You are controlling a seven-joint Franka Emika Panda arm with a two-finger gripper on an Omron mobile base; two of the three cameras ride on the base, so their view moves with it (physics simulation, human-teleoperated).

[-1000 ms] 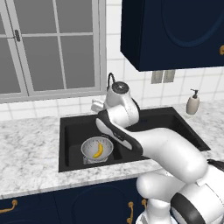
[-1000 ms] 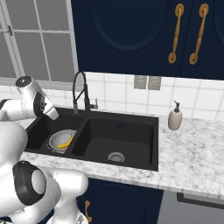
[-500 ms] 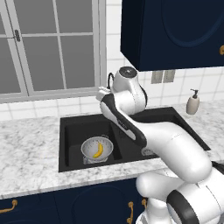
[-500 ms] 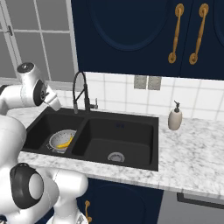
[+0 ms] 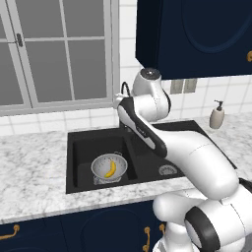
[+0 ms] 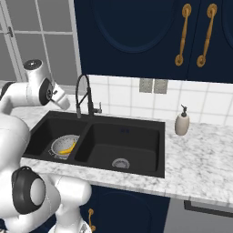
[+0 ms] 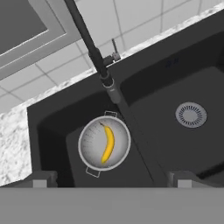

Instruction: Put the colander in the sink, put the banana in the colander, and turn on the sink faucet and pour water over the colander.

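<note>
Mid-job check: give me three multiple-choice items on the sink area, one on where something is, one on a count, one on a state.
1. Where is the banana?
A. on the counter
B. in the colander
C. beside the soap bottle

2. How many basins does the sink have?
A. one
B. two
C. three

3. Is water running from the faucet?
A. yes, into the colander
B. yes, into the empty basin
C. no

Answers: 1 B, the banana lies inside the colander in one basin. 2 B, a divider splits the sink into two basins. 3 C, no stream shows below the spout.
</note>
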